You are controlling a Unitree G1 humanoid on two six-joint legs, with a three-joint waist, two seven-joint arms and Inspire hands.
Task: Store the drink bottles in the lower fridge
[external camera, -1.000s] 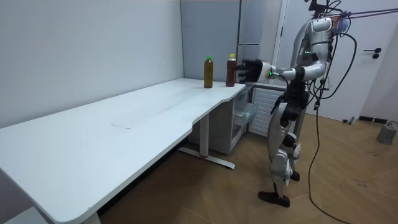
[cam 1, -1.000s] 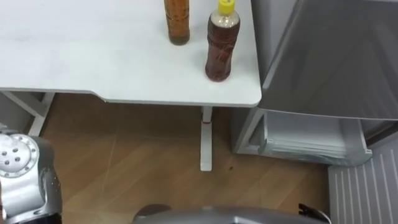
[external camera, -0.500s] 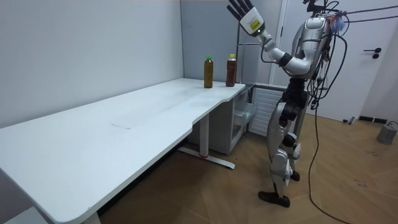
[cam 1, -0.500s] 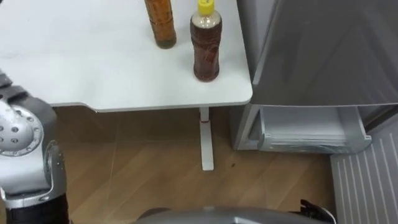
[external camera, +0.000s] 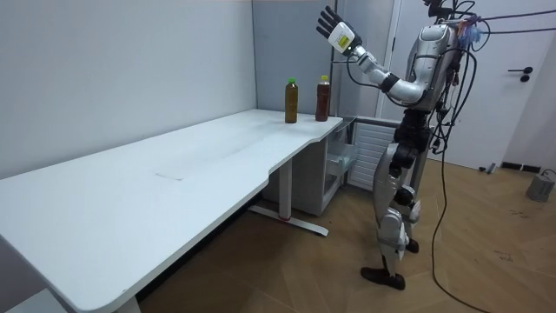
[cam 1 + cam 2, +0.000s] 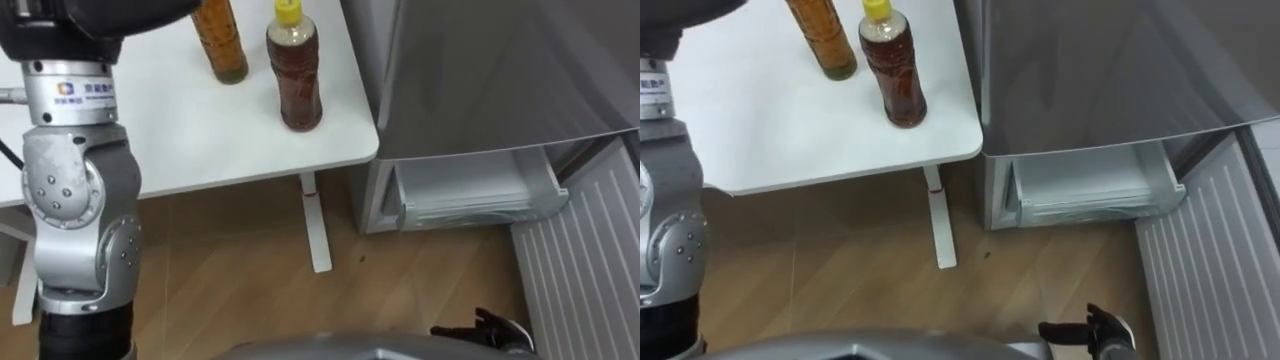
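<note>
White table [image 6: 180, 130] is carrying both drinks at its corner, in the upper centre of the left eye view. You are seeing a dark-tea bottle with a yellow cap [image 6: 293, 75] standing upright close to the table's corner. An amber bottle [image 6: 222, 45] is standing upright just beside it, to the left and nearer the top edge; the two are not touching. Neither hand is holding a drink.

Grey fridge [image 6: 480, 70] is occupying the upper right of the frame, just beside the table. Its lower compartment is standing open, exposing a pale drawer [image 6: 470, 190]. A ribbed grey panel [image 6: 580, 270] is lying at the lower right.

In the room view, the robot is standing upright at the table's far end, beside the fridge. It is raising its left hand [image 5: 330, 22] above the bottles, fingers spread apart and gripping nothing. The right hand [image 6: 1090, 332] is showing at the bottom edge of the right eye view; it is open and empty.
</note>
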